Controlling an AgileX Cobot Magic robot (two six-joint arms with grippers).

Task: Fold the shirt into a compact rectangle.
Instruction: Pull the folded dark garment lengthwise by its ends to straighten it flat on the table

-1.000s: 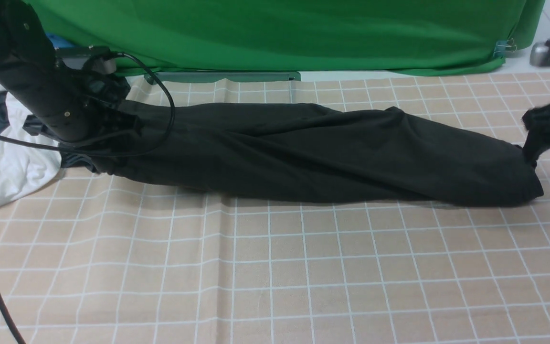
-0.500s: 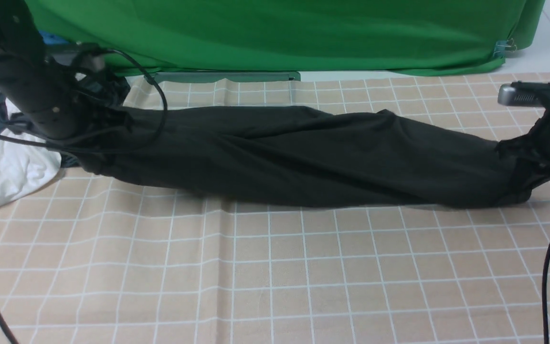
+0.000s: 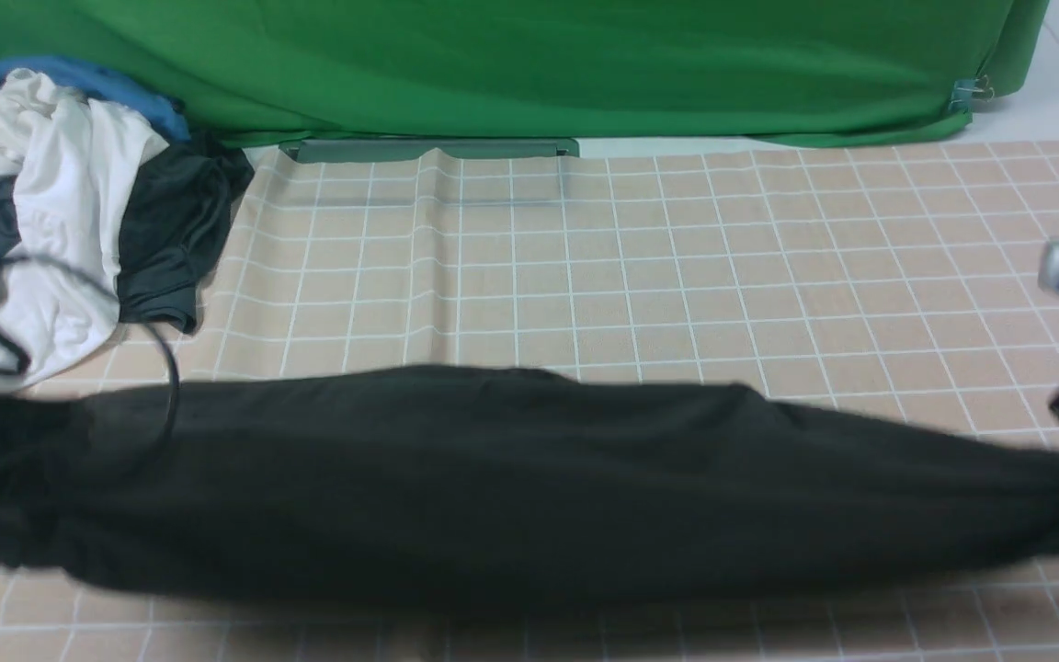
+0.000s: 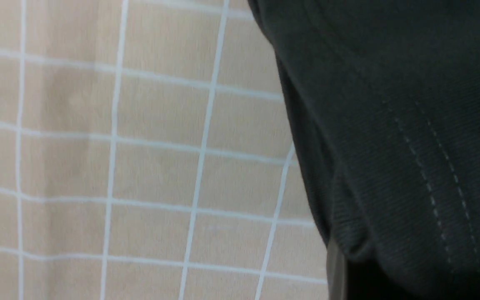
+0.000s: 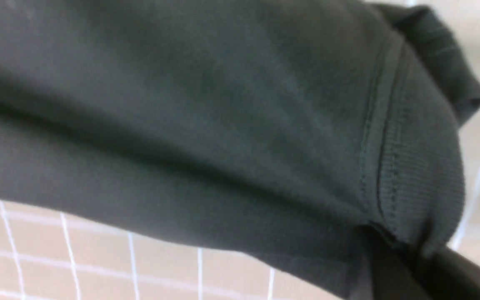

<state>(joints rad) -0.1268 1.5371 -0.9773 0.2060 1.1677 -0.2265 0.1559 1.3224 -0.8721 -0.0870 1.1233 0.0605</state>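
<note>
Front view: your black shirt [image 3: 511,478] shows blurred, stretched sideways in a long bunched band across the near part of the checked tablecloth [image 3: 677,276]. Left wrist view: your left gripper [image 4: 348,271] pinches its stitched hem. Right wrist view: your right gripper [image 5: 406,254] is clamped on a ribbed edge.

Left pincer [image 4: 342,268], right pincer [image 5: 404,256] — clamped
</note>
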